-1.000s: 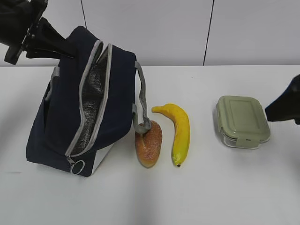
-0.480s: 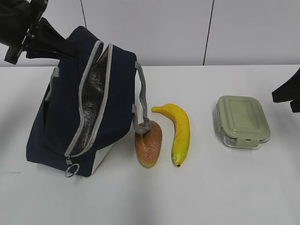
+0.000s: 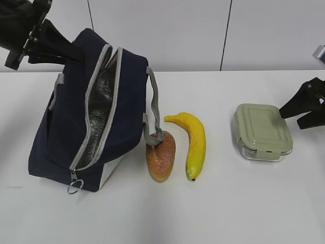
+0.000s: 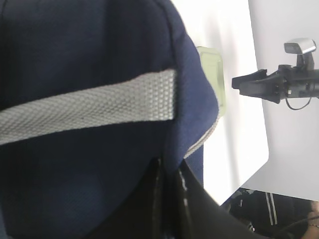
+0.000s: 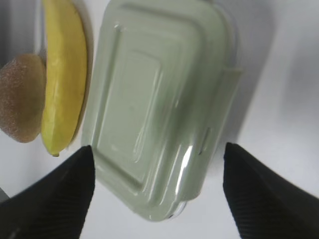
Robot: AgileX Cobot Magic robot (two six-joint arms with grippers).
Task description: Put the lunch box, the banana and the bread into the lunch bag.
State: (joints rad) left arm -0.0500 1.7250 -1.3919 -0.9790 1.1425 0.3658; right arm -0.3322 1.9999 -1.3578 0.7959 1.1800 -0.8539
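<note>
- Bag (image 3: 61, 137): navy-blue fabric, grey zipper trim, grey woven strap (image 4: 89, 107), shiny silver-black lining, white end panel, metal ring pull (image 3: 73, 187).
- Bread (image 3: 161, 155): golden-brown, speckled, paler toward the lower end.
- Banana (image 3: 194, 142): plain yellow, dark tip at the near end.
- Box (image 3: 263, 131): sage-green lid over a clear base; the lid shows glossy highlights in the right wrist view.
- Counter (image 3: 228, 203): white.
- Wall panels behind: pale grey-white, with thin dark seams.
- Right pincer (image 5: 159, 186): black fingers.

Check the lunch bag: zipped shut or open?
Open. The lunch bag shows its zipper trim parted, silver lining visible between; the left gripper holds its top edge.
</note>
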